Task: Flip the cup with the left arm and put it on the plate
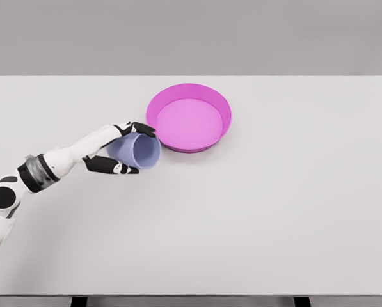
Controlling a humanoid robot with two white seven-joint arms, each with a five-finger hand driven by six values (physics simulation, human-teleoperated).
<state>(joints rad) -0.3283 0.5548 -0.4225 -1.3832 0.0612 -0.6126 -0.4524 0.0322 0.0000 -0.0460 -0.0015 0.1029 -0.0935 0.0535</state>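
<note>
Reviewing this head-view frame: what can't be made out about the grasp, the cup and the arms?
- Head view: whether the pale lavender plastic cup rests on the white table or is lifted clear; its underside is hidden by its own body.
- Head view: palm contact of the left hand; the cup covers it, only dark fingers show around it.
- Right arm: outside the frame.
- Round magenta plate: far outer wall is hidden by its own rim.

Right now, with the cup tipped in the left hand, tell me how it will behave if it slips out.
The cup is round-walled and lies on its side in the left hand, so it would probably roll. It looks thin and hollow, so likely light and easily knocked. Its mouth faces the plate, whose raised rim may stop it.
</note>
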